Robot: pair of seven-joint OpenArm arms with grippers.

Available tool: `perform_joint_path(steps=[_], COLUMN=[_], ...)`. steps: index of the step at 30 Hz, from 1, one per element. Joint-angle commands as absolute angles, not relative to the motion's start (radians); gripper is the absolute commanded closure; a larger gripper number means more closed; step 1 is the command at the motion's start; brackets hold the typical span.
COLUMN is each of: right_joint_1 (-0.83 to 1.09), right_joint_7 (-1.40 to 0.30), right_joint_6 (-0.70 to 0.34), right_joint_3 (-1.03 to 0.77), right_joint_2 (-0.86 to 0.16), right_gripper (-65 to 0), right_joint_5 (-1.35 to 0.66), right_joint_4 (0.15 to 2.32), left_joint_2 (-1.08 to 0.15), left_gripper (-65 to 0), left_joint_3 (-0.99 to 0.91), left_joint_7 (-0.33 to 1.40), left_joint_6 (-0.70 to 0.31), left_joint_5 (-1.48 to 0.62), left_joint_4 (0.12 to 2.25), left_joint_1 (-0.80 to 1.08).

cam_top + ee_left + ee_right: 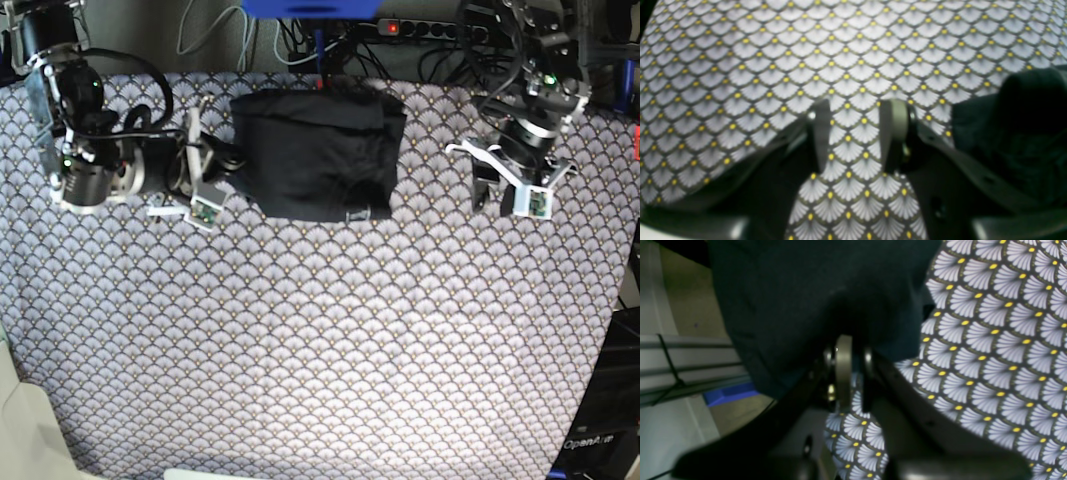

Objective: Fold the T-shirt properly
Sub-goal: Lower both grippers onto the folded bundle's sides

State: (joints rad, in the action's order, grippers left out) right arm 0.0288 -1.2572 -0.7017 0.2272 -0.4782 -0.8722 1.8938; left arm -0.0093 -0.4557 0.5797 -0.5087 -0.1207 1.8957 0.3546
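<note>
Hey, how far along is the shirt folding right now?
Mostly done: the T-shirt already lies as a compact folded bundle at the far edge of the tablecloth. In hand: the right claw is pinched on its edge. The left claw hangs open over bare cloth beside it. Left: any last fold, then letting go.

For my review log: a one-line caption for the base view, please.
Partly folded T-shirt on the tablecloth; right gripper at its edge, left gripper clear.

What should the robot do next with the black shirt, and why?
Probably lift the edge and carry it across. The right hand looks pinched shut on the edge of the plain black cloth T-shirt, which lies bunched, while the left hand hangs open over the grey fan-patterned tablecloth.
</note>
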Motion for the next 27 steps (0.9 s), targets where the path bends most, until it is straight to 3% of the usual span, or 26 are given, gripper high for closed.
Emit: perform_joint_path(steps=[1, 9, 15, 22, 27], right_joint_1=[0.021, 0.013, 0.021, 0.044, 0.068], right_joint_7=[-1.239, -1.239, -1.239, -1.239, -1.239], right_joint_6=[-0.698, -0.698, -0.698, -0.698, -0.698], right_joint_3=[0.22, 0.228, 0.229, 0.255, 0.257], right_joint_2=[-0.467, -0.394, -0.315, -0.305, -0.303], right_gripper=[-2.5, -2.6, -2.6, -2.6, -2.6], right_joint_5=[-0.897, -0.875, -0.657, -0.595, -0.595], right_joint_4=[1.911, 1.906, 1.905, 1.905, 1.906], left_joint_2=[-0.015, -0.015, -0.012, -0.004, 0.001], left_gripper=[-23.9, -23.9, -23.9, -23.9, -23.9], left_joint_3=[-0.455, -0.475, -0.512, -0.515, -0.41], left_joint_7=[0.553, 0.553, 0.558, 0.559, 0.561], left_joint_6=[-0.512, -0.512, -0.512, -0.512, -0.512], left_joint_5=[-0.136, -0.136, -0.139, -0.145, -0.202], left_joint_4=[1.911, 1.913, 1.923, 1.991, 2.006], left_joint_1=[0.351, 0.357, 0.361, 0.352, 0.311])
